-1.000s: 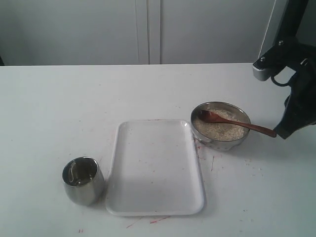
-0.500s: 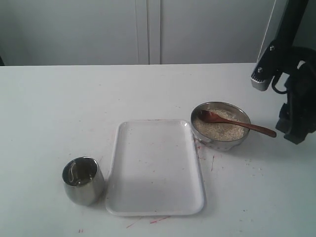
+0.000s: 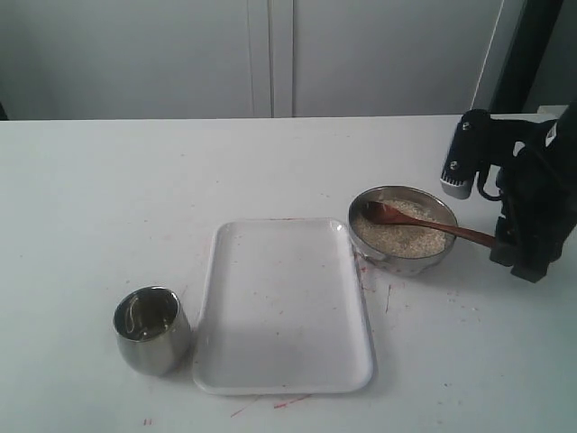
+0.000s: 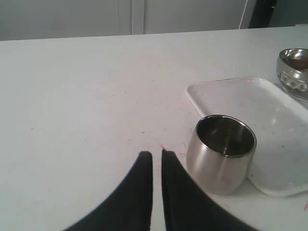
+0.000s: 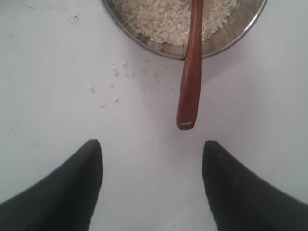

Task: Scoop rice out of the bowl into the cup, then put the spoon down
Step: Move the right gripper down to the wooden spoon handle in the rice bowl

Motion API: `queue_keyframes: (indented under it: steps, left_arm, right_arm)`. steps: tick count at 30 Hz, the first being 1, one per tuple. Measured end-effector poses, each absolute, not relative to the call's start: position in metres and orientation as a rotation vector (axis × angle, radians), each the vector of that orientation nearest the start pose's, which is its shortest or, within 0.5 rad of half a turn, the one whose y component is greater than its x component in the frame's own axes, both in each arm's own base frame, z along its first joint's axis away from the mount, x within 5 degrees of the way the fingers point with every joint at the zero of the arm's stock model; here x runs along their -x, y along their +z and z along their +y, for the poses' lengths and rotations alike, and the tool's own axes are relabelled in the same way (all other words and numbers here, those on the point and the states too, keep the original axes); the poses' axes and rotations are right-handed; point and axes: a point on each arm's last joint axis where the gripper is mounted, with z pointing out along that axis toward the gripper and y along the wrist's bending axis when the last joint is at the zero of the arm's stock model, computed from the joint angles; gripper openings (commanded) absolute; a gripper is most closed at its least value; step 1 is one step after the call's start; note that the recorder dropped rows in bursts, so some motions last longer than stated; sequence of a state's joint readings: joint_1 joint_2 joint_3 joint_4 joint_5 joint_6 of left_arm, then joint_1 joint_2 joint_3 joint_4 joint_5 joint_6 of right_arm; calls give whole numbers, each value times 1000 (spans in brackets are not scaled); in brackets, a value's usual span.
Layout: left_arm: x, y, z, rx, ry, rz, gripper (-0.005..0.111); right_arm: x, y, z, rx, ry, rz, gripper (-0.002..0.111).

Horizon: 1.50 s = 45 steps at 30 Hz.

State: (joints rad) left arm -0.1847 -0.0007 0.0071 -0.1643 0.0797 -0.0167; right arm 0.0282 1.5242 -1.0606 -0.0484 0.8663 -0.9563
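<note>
Rice point(image 3: 401, 236): loose off-white heap in the bowl, with a few stray grains on the table point(image 3: 135, 198) just beside it, seen in the right wrist view.
Bowl point(image 3: 397, 263): shiny steel, standing on the table near the tray's far right corner in the exterior view.
Spoon point(image 3: 433, 227): dark reddish-brown wood. Its head rests on the rice and its handle leans over the bowl's rim, pointing out toward the right gripper.
Cup point(image 3: 151, 329): steel tumbler, upright, just beside the tray's near left corner and well apart from the bowl.
Tray point(image 3: 284, 361): white, rectangular, lying flat between cup and bowl.
Right gripper point(image 5: 151, 144): 2 fingers spread wide, holding nothing. The end of the spoon's handle lies just ahead of the gap between them and touches neither.
Left gripper point(image 4: 157, 156): 2 fingers drawn almost together with only a thin slit between them, nothing held. It is well above the table, out of the exterior view.
</note>
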Motion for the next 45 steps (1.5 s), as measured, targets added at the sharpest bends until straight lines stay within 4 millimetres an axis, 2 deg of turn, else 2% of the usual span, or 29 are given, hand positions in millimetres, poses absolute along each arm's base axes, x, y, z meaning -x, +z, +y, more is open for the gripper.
queue_keyframes:
  steps: [19, 23, 29, 34, 38, 41, 45]
  left_arm:
    - [-56, 204, -12, -14, -297, 1576, 14]
    - [-56, 204, -12, -14, -297, 1576, 14]
    - [-56, 204, -12, -14, -297, 1576, 14]
    - [-56, 204, -12, -14, -297, 1576, 14]
    - [-56, 204, -12, -14, -297, 1576, 14]
    - [-56, 204, -12, -14, -297, 1576, 14]
    - [-56, 204, -12, -14, -297, 1576, 14]
  right_arm:
    - [-322, 208, 7, 1386, -240, 2510, 58]
    - [-328, 205, 7, 1367, -265, 2471, 52]
    - [-331, 198, 7, 1375, -256, 2484, 49]
    - [-334, 184, 7, 1396, -231, 2516, 49]
    - [-335, 183, 7, 1394, -235, 2510, 49]
    - [-336, 183, 7, 1388, -242, 2500, 45]
    - [-337, 184, 7, 1384, -250, 2487, 32]
